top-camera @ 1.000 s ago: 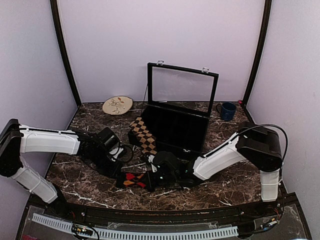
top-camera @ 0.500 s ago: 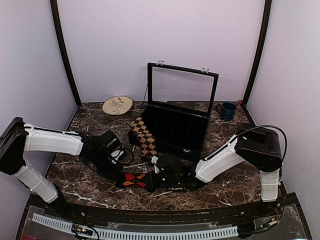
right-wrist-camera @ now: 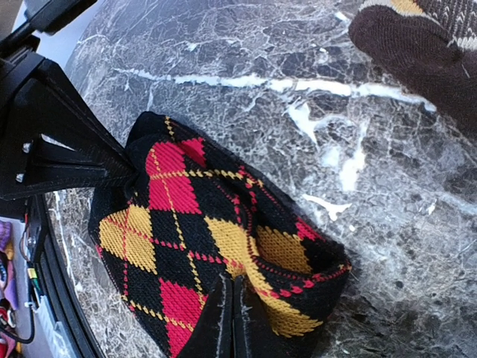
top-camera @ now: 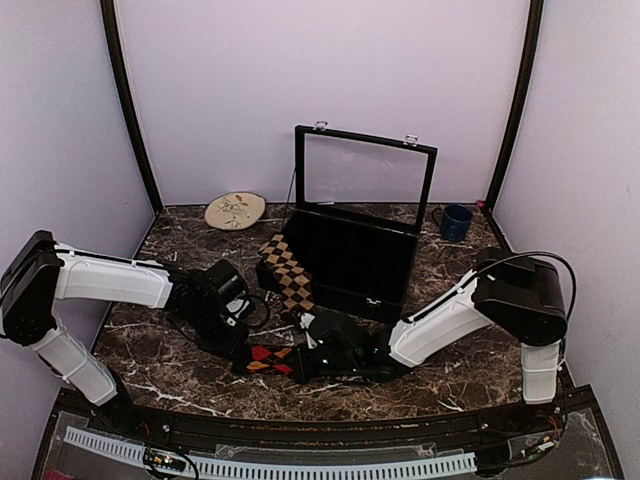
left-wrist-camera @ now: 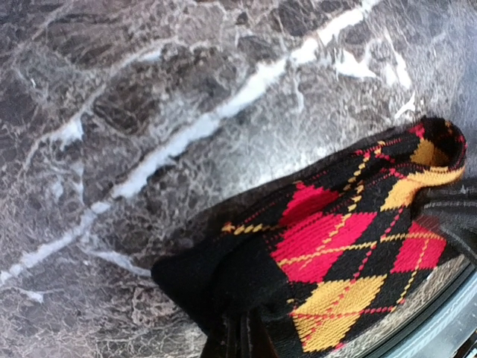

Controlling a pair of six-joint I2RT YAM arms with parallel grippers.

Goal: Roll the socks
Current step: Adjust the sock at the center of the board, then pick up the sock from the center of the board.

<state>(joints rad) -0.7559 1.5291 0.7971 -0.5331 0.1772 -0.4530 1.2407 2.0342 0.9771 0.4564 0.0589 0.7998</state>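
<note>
Right wrist view: both jaws clamp the red sock (right-wrist-camera: 186, 224).

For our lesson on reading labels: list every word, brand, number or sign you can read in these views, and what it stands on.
No text can be read in any view.
The red argyle sock and the tan argyle sock carry only diamond patterns.
The black case and the blue mug show no label.
The round plate has a faint drawing, too small to tell whether it holds letters.
</note>
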